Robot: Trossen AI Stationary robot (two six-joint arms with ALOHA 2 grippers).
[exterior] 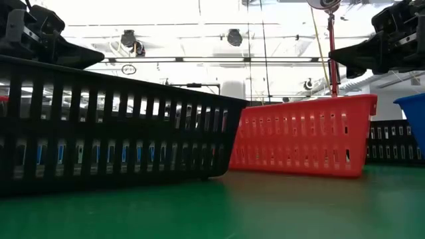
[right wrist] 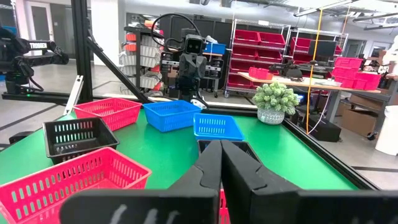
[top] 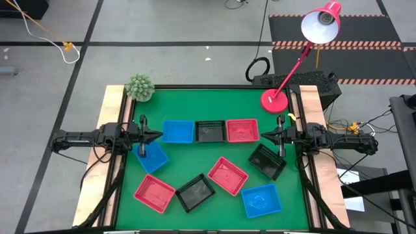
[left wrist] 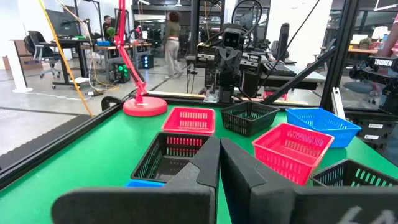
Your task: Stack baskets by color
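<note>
Nine small baskets rest on their bases on the green table point(top: 195, 104). A blue point(top: 177, 131), a black point(top: 210, 130) and a red basket point(top: 242, 130) stand in a row across the middle. Nearer the front lie a blue point(top: 151, 156), a black point(top: 267, 161), a red point(top: 227, 175), a black point(top: 195, 193), a red point(top: 155, 194) and a blue basket point(top: 261, 201), all turned askew. My left gripper point(top: 157, 136) hovers shut at the row's left end, pointing level. My right gripper point(top: 262, 136) hovers shut at the row's right end.
A round red lamp base point(top: 274, 101) stands at the far right corner, its arm rising to the lamp head point(top: 320, 25). A small green plant point(top: 139, 86) sits at the far left corner. Wooden rails point(top: 109, 117) run along both sides of the table.
</note>
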